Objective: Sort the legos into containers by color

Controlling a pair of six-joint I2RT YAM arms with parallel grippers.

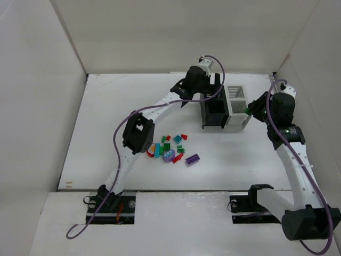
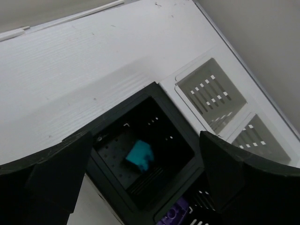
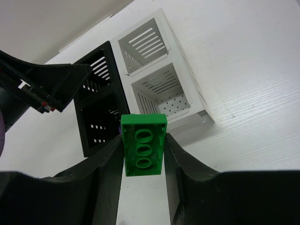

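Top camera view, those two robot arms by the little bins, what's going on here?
Bricks are being sorted by color. The left arm hangs over the black bin with its jaws open and empty; a teal brick lies inside. The right arm holds a green brick in its jaws close by the white bin. Most of the other bricks sit in a loose pile on the table.

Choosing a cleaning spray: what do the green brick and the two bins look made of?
The green brick: moulded plastic, slightly glossy; crisp hollow tubes underneath. The black bin and white bin: probably rigid plastic, matte; uniform slats and holes, though painted metal is possible.
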